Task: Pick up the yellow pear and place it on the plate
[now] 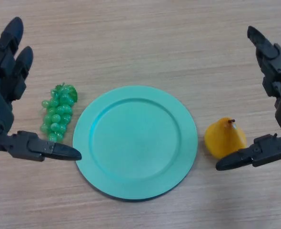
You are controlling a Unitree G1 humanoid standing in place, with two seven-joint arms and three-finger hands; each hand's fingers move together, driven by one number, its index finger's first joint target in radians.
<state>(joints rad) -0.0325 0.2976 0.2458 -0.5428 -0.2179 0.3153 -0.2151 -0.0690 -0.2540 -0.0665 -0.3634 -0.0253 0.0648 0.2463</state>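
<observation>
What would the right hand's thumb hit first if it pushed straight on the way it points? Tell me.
The right hand is open, thumb aimed toward the view's left. Straight on, its line in the view runs toward the rim of the green plate, but its height above the table is unclear, so I can't tell whether it would hit the rim or anything else.

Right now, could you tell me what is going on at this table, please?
A humanoid robot is about to pick up the yellow pear, which lies on the table right of the green plate. Its right hand is open above the pear without gripping it. The left hand is open beside the green grapes. Nothing is on the plate.
</observation>
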